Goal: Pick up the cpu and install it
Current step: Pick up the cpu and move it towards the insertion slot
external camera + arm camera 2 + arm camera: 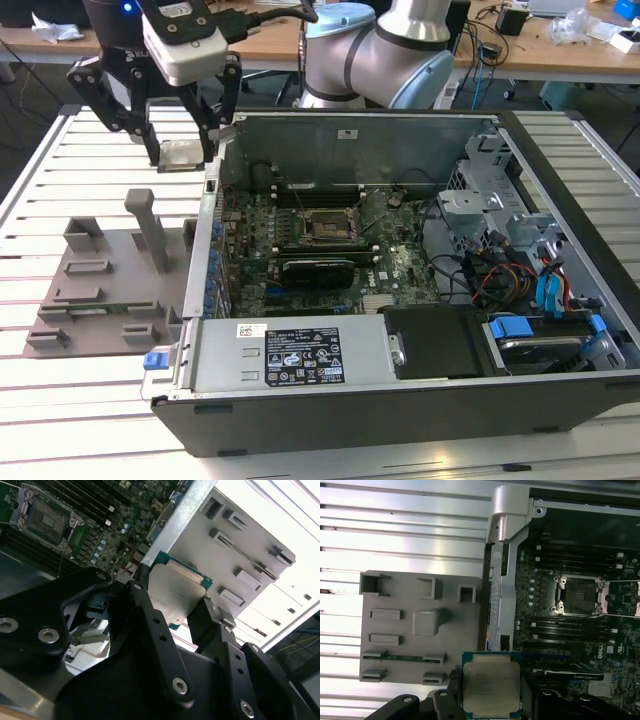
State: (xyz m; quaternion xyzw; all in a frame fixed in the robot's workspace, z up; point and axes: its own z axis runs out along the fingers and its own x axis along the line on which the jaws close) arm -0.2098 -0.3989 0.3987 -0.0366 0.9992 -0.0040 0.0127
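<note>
Cpu (491,687) level in end effector (184,155), lid upward.

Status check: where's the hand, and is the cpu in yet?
Hand shut on cpu, held in the air by the case's side wall. Cpu not in socket yet. Socket looks open, nothing on it.

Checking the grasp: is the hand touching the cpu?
Touching. In the second wrist view the hand clamps the cpu between its fingers.
</note>
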